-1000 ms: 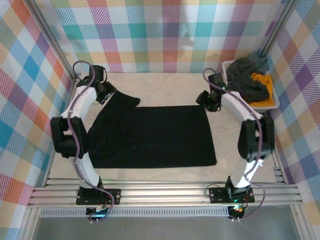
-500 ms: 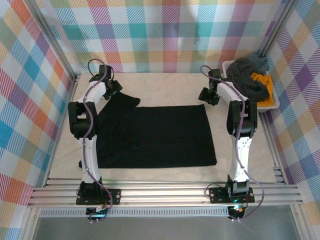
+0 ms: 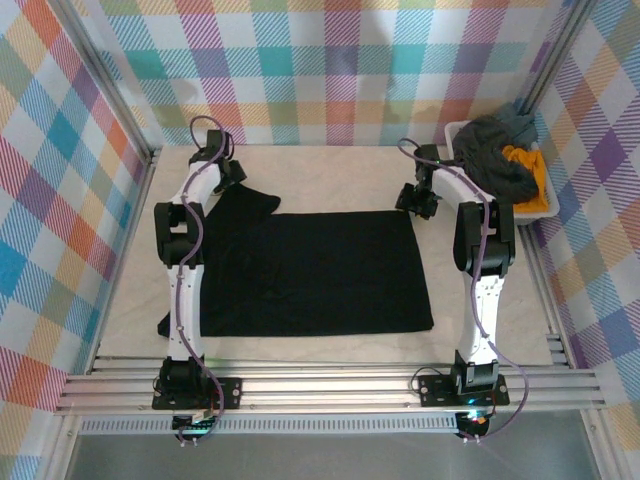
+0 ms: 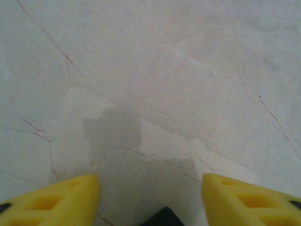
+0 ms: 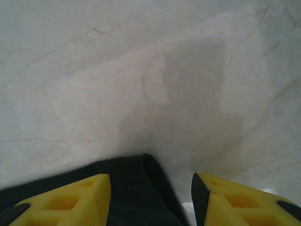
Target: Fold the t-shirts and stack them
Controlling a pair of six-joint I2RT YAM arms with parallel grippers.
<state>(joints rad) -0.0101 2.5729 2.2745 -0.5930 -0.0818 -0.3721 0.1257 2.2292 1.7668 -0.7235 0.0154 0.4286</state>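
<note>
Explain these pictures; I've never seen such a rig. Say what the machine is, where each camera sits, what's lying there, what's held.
Two robot arms are bolted at the near edge of the table. The wide picture looks down from above; the other two come from cameras on each wrist, so the yellow wedges are gripper fingers. A black t-shirt lies spread on the table; a white tub at the far right holds a grey shirt and an orange shirt. The left gripper and right gripper sit at the black t-shirt's far corners, both open, holding nothing.
</note>
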